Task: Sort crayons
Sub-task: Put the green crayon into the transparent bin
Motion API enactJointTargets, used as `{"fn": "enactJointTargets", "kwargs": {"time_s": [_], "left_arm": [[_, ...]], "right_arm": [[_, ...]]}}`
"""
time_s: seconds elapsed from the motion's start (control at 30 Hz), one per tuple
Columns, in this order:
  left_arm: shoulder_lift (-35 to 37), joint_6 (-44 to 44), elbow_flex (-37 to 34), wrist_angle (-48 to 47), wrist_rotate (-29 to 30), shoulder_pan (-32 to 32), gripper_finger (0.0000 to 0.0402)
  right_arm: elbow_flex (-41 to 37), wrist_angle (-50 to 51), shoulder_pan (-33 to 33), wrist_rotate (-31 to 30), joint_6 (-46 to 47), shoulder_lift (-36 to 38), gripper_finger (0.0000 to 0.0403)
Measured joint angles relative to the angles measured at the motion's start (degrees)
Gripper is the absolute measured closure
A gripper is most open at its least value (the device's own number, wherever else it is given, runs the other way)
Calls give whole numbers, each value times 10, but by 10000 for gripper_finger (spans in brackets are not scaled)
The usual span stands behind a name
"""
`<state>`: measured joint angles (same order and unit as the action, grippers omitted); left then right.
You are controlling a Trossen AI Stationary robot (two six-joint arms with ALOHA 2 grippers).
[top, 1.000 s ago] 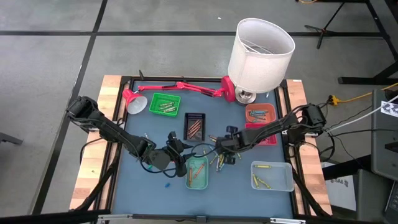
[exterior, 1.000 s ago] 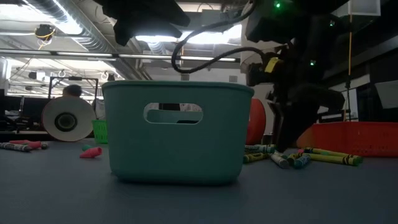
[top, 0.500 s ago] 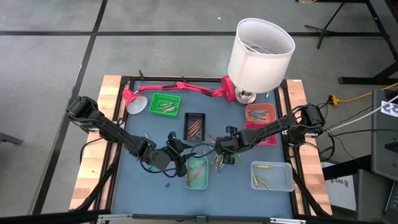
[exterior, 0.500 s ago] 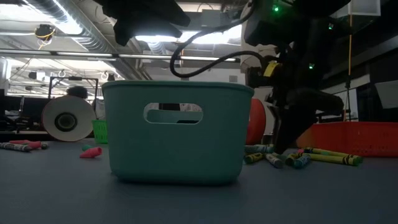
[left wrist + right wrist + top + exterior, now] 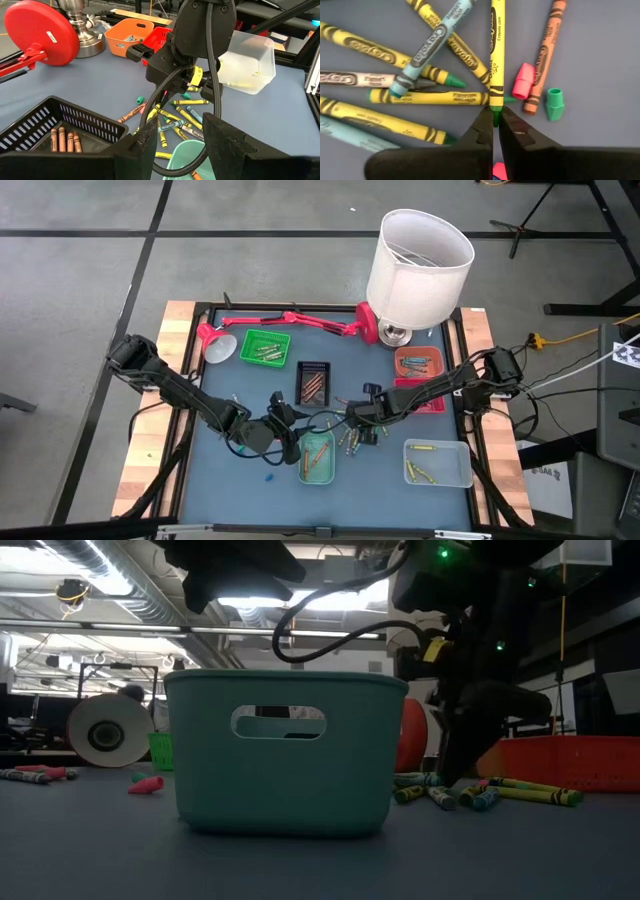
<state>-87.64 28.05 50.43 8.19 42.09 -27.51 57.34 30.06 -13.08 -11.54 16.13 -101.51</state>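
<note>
the right gripper (image 5: 494,131) is down at the loose pile of crayons (image 5: 352,438) in the middle of the table (image 5: 230,375), just right of the teal tray (image 5: 317,457). its fingers are pinched nearly together on the green tip of a yellow crayon (image 5: 497,55) (the wrist view shows the tip caught right between them). beside that crayon lie other yellow ones, a light blue crayon (image 5: 431,46), an orange crayon (image 5: 544,57), a short pink stub (image 5: 523,81) touching the orange one, and a small green stub (image 5: 553,103) just apart from it.

the left gripper (image 5: 176,131) hangs over the near rim of the teal tray, fingers partly open with nothing between them. from its wrist view the black basket (image 5: 65,123) holds a few brown crayons (image 5: 62,139), and the pile lies on the table beyond.

other crayons already sit in the green tray (image 5: 264,347), the orange tray (image 5: 418,361) and the clear tray (image 5: 437,462). a red desk lamp (image 5: 290,322) and a white lampshade (image 5: 418,251) stand along the far edge.

in the low view the teal tray fills the middle, with crayons lying on the table to its right.
</note>
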Motion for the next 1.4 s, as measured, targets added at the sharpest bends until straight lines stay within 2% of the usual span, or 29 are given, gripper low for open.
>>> {"fn": "enactJointTargets", "kwargs": {"time_s": [0.27,0.5,0.7,0.87,1.2,1.4], "left_arm": [[0,0,0,0,0,0,262],[0,-1,1,0,0,0,262],[0,0,1,0,0,0,262],[0,0,1,0,0,0,262],[0,0,1,0,0,0,263],[0,0,1,0,0,0,263]], "right_arm": [[0,23,0,43,0,24,397],[0,91,0,72,12,90,396],[0,168,-13,188,70,164,396],[0,205,-67,240,86,220,396],[0,252,-196,237,230,271,396],[0,307,-276,195,335,271,395]]}}
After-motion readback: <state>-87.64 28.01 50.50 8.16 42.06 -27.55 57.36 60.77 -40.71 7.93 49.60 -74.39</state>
